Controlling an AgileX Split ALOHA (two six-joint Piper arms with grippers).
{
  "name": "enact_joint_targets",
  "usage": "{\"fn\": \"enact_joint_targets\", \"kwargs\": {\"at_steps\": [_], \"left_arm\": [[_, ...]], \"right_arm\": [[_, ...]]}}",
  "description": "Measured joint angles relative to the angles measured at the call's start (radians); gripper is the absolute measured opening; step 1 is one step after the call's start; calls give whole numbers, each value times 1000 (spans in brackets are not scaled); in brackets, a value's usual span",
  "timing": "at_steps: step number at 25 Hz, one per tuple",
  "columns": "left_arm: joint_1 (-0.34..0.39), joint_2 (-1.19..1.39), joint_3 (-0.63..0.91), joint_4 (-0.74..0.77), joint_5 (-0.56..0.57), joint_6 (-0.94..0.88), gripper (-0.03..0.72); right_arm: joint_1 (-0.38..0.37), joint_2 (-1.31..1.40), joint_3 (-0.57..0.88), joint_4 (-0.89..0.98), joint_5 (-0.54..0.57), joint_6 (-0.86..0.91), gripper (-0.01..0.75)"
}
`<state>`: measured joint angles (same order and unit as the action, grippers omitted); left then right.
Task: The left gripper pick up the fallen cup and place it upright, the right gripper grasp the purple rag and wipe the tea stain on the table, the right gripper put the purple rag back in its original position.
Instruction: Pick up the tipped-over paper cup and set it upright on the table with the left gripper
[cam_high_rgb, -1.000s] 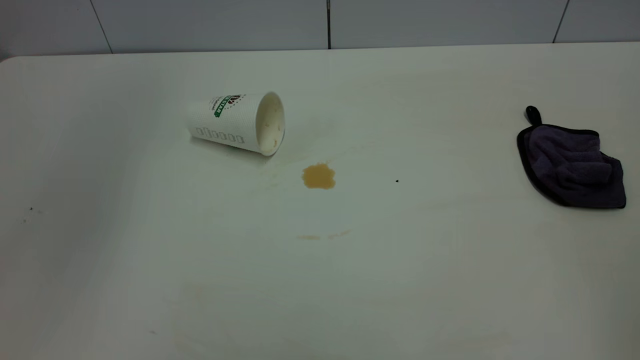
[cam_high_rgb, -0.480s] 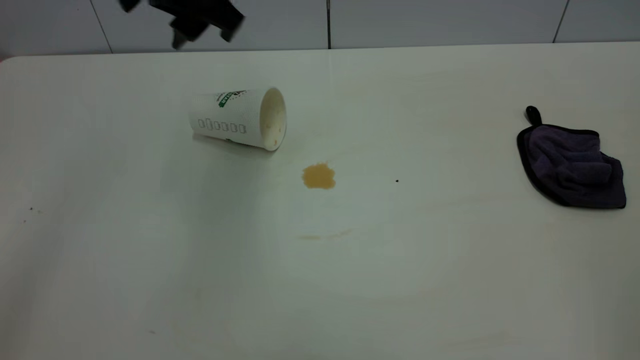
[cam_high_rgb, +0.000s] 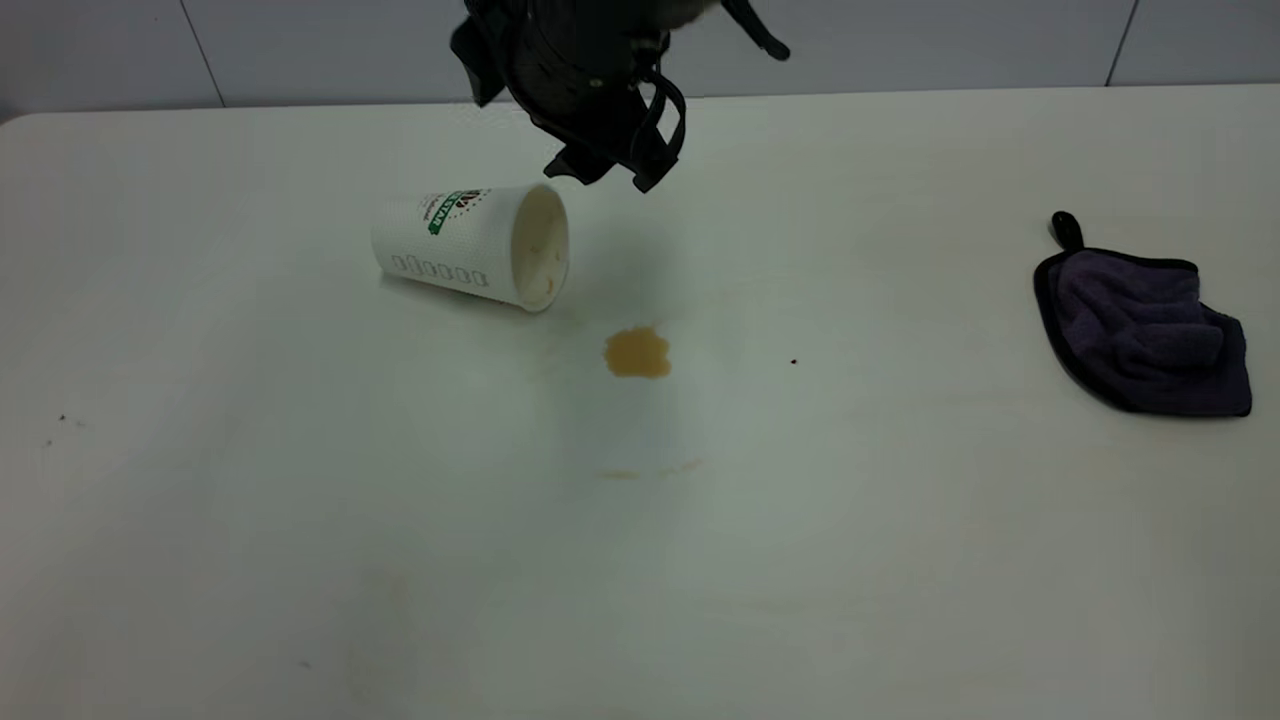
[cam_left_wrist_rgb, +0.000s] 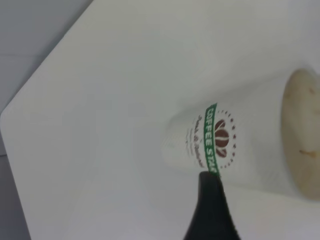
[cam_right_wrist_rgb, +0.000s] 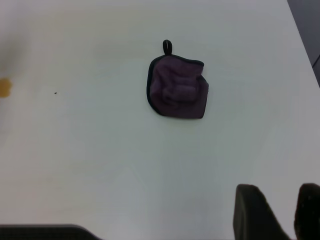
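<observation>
On the table, the cup lies on its side at rear left, its mouth toward the tea stain just before it. The purple rag lies well apart at far right. The left gripper hangs behind the cup's mouth.

On the one white bench there are one cup, one purple rag, one tea stain and one tiny black speck, with two grippers in view.

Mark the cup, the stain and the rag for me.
cup (cam_high_rgb: 455, 245), exterior view, on its textured side wall.
stain (cam_high_rgb: 637, 352), exterior view, middle of the brown blotch.
rag (cam_right_wrist_rgb: 178, 91), right wrist view, middle of the purple cloth.
</observation>
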<state>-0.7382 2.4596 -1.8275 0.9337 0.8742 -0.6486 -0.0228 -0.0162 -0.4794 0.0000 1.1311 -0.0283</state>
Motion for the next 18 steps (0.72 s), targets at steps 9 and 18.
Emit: {"fn": "enact_joint_targets", "kwargs": {"at_steps": [9,18], "left_arm": [[1,134,-64,144,-27,-127,592],[37,167,-64,184,-26,-186,592]], "right_arm": [[0,0,0,0,0,0,242],[0,0,0,0,0,0,242]]}}
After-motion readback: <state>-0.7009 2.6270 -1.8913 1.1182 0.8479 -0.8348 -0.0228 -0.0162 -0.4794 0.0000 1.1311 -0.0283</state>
